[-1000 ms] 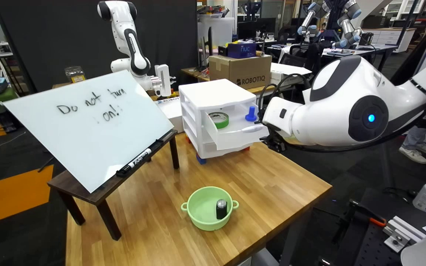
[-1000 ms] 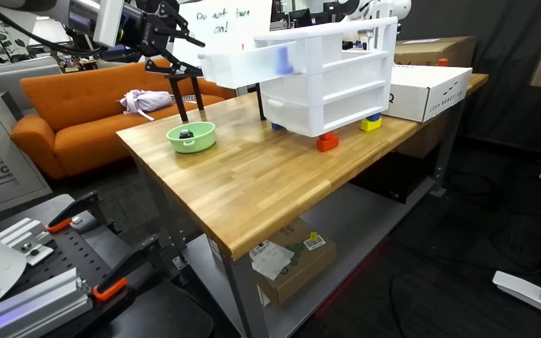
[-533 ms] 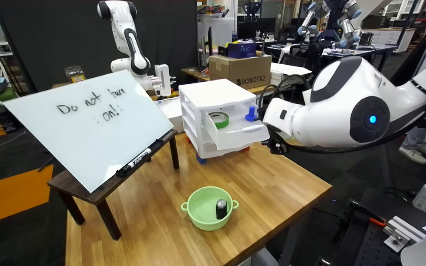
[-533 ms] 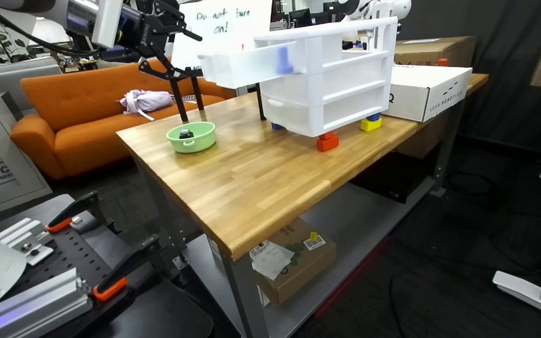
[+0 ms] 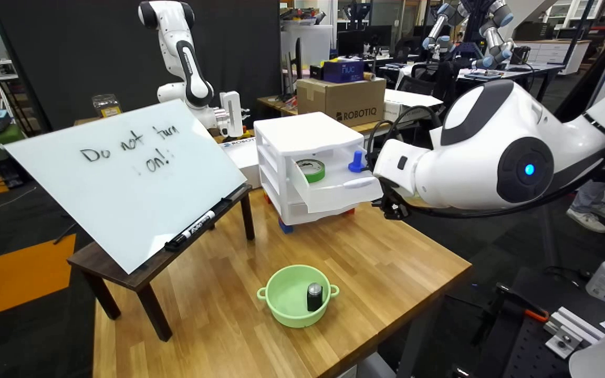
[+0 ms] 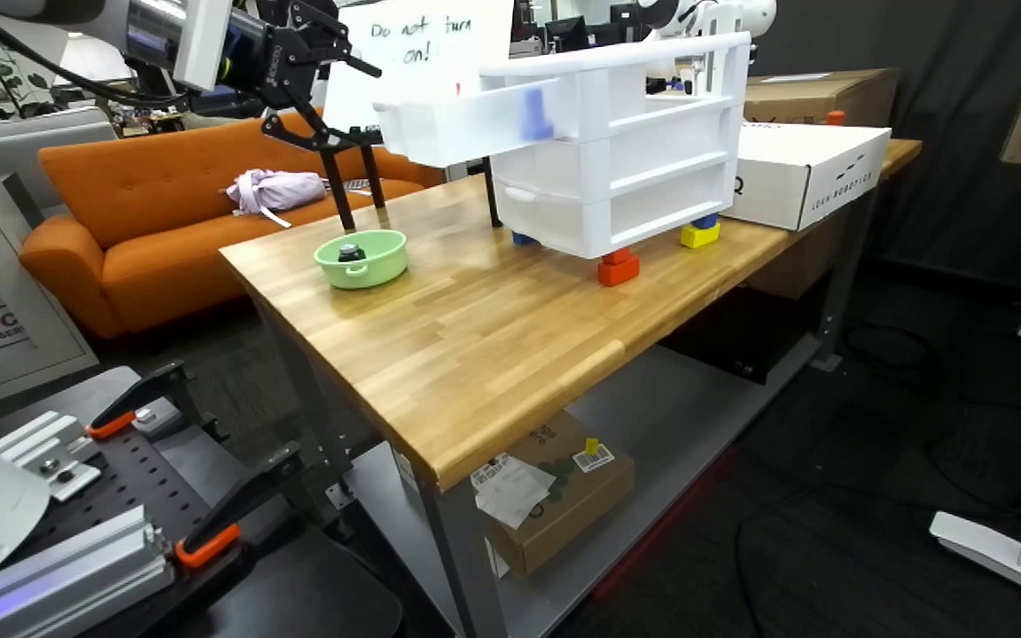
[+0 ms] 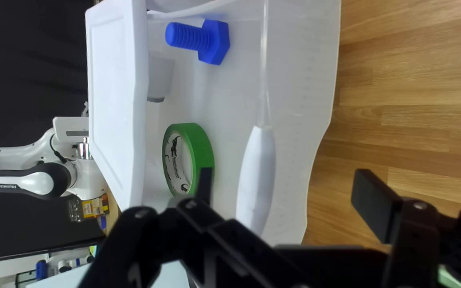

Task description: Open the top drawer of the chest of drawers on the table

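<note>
1. We see the shallow white plastic top drawer standing open in the boxy white plastic chest of drawers;
2. inside, we log a round green tape roll and a blue hex-headed bolt;
3. we find the black two-fingered gripper spread wide near the drawer's front; contact, we cannot tell.

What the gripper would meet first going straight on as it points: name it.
Most likely the front of the open top drawer, ahead of the spread gripper; the gap is hard to judge.
</note>
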Motion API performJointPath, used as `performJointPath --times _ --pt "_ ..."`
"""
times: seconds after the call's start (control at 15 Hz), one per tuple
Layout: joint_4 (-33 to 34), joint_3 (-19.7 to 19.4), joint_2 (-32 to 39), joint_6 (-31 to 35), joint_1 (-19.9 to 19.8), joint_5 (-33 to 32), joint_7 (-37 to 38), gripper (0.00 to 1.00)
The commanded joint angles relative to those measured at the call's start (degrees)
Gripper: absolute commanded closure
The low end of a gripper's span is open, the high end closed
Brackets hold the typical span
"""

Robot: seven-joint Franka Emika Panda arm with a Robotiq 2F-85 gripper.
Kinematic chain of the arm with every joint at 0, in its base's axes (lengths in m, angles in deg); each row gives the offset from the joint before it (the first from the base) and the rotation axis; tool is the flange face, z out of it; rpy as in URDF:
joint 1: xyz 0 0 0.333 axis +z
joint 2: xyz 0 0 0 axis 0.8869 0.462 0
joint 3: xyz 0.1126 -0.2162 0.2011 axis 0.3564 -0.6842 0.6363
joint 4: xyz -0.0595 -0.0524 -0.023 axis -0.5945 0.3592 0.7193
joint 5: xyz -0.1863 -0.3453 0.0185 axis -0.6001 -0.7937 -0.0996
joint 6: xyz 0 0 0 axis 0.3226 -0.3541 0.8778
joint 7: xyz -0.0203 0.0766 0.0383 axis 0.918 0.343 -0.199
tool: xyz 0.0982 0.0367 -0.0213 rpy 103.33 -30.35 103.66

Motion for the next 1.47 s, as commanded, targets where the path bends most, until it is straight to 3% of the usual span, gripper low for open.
performJointPath --times 0.0,0.67,0.87,1.13,1.2,1.4 --pt "-1.14 1.38 -1.26 -3.58 0.79 2.30 -0.36 0.00" --pt "-0.98 14.45 -0.02 -23.35 10.43 16.21 -0.28 0.00" --pt "-1.15 14.22 1.31 -20.48 11.31 18.15 1.26 0.00" --pt "-1.88 13.05 6.39 -14.54 10.25 15.50 7.02 0.00" --pt "-1.99 14.11 4.77 -17.06 10.73 17.11 4.83 0.00" --pt "-1.70 13.89 7.04 -16.02 10.38 16.84 6.61 0.00"
